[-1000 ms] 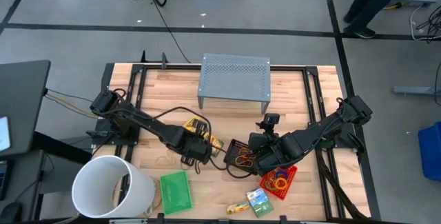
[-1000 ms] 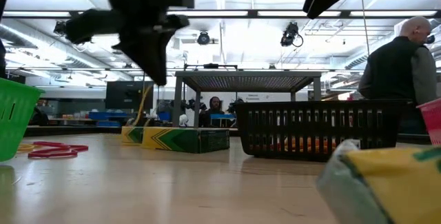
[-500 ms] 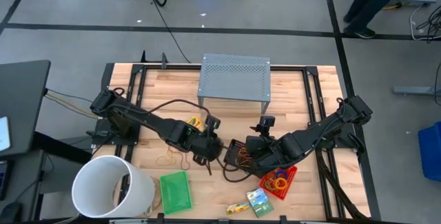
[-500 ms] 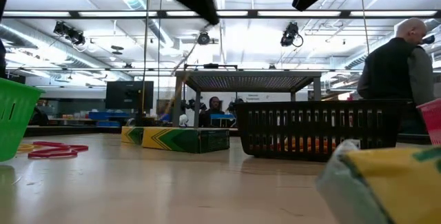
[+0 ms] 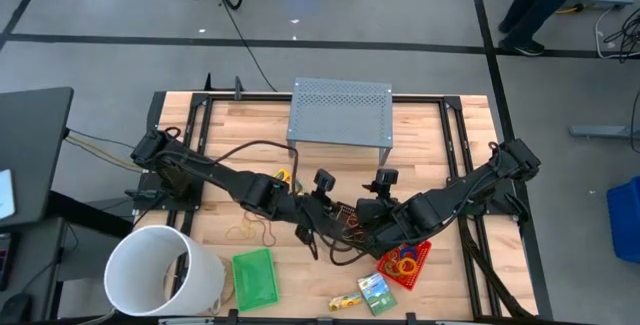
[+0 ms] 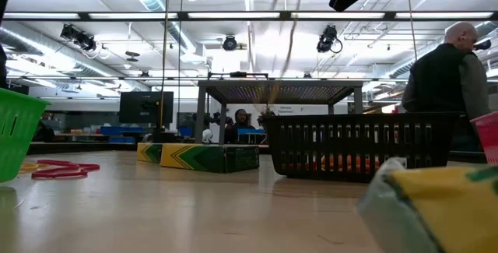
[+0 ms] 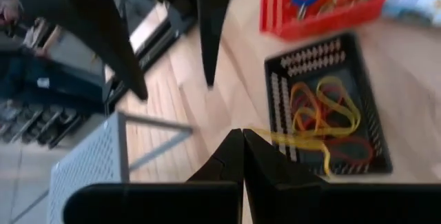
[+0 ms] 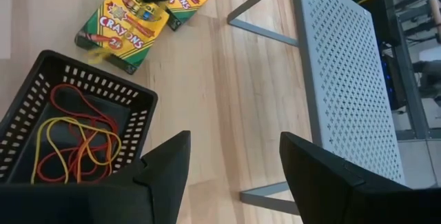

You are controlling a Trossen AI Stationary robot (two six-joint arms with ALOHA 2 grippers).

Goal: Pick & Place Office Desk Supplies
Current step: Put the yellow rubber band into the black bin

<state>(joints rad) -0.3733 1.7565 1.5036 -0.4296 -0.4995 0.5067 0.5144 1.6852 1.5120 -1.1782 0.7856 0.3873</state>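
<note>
High view: my left jaws [image 5: 322, 205] are over the near edge of the black mesh tray [image 5: 345, 227], mid-counter; my right jaws [image 5: 370, 227] sit at the tray's other side, next to the red tray [image 5: 415, 265] of coloured rings [image 5: 405, 261]. A loose rubber band [image 5: 243, 232] lies on the wooden counter [image 5: 430, 135] near the white bucket [image 5: 160, 270]; the green tray [image 5: 254, 277] and a crayon box [image 5: 376, 292] are along the front edge. Low view: a thin yellowish band [image 6: 286, 19] hangs in a long loop from above, over the black tray, its lower end down at about the rim; more crayon boxes [image 6: 208, 157] lie flat beyond. Left wrist view: my left jaws [image 7: 241, 156] are clenched, pinching a yellow rubber band [image 7: 286, 138] that trails toward the tray, where several yellow and red bands [image 7: 331, 124] already lie. Right wrist view: my right jaws [image 8: 234, 156] stand wide apart, grasping nothing, looking past the tray at the perforated grey stand [image 8: 344, 72]. Judgement: the band is near weightless, limp and stretchy; it will swing and may cling to a finger on release. Pinching one strand works, and lowering it into the tray before letting go seems safest.
</note>
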